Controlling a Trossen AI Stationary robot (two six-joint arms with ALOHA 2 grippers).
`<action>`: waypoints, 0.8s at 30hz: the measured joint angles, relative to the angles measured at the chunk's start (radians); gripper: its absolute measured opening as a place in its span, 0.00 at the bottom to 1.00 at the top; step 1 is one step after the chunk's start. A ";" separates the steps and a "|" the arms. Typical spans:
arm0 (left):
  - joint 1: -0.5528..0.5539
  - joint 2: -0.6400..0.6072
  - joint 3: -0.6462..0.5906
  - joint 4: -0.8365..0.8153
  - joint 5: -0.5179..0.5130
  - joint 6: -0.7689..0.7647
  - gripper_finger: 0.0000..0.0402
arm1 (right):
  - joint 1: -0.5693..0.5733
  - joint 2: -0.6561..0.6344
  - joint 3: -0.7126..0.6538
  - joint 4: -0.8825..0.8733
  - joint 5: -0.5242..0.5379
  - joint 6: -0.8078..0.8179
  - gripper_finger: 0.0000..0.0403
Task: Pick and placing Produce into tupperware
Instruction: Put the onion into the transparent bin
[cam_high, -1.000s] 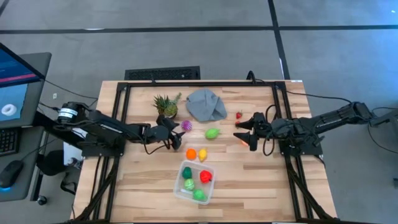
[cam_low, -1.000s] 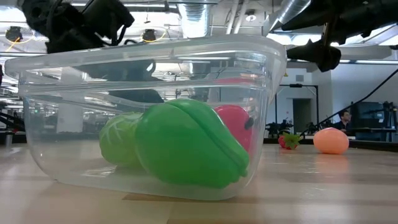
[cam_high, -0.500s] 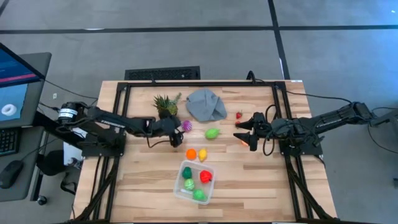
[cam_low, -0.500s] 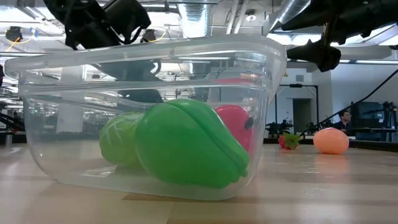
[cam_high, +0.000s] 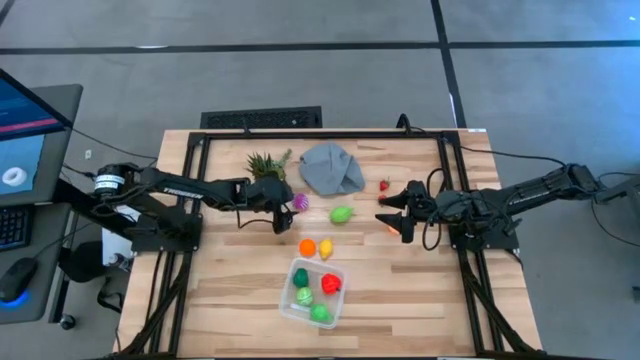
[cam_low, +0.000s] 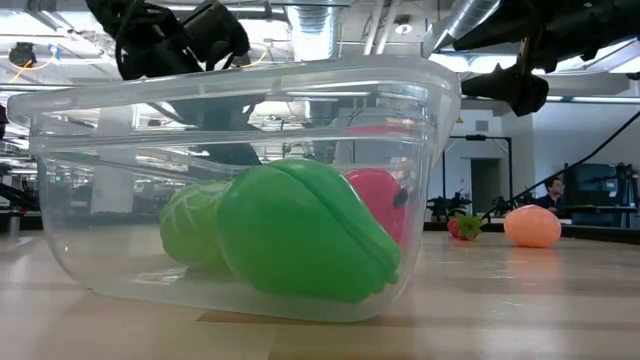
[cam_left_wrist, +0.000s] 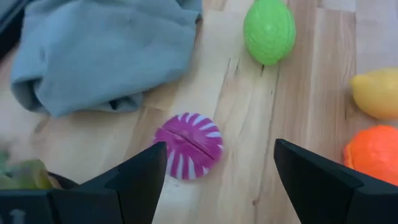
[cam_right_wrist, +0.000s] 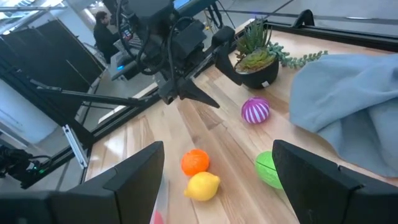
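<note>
The clear tupperware (cam_high: 313, 292) (cam_low: 240, 180) sits near the table's near edge and holds green and red toys (cam_low: 300, 232). My left gripper (cam_high: 287, 208) (cam_left_wrist: 217, 180) is open and hovers just left of the purple striped toy (cam_high: 300, 202) (cam_left_wrist: 188, 145), which lies on the wood ahead of its fingertips, nearer one finger. On the table beyond it lie a green toy (cam_high: 342, 214) (cam_left_wrist: 268, 31), an orange one (cam_high: 307, 247) and a yellow one (cam_high: 325, 248). My right gripper (cam_high: 392, 214) (cam_right_wrist: 217, 186) is open and waits at the right, above the table.
The grey cloth (cam_high: 332, 168) and the spiky potted plant (cam_high: 266, 170) lie toward the far edge, close to my left arm. A small strawberry (cam_high: 384, 185) and a peach-orange toy (cam_low: 531, 226) rest near my right gripper. Bare wood shows left and right of the tupperware.
My left gripper has moved toward the table's far edge and a little to the right, opening wider beside the purple striped toy. Nothing on the table has moved.
</note>
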 joint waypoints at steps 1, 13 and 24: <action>0.002 0.007 0.013 -0.010 0.002 0.016 0.72 | 0.000 0.000 0.000 0.000 0.000 0.001 0.80; 0.007 0.252 0.287 -0.271 -0.010 0.196 0.72 | 0.009 0.040 0.000 0.005 -0.003 0.035 0.80; 0.029 0.295 0.427 -0.396 -0.055 0.325 0.72 | 0.067 0.111 0.001 0.014 -0.003 0.081 0.80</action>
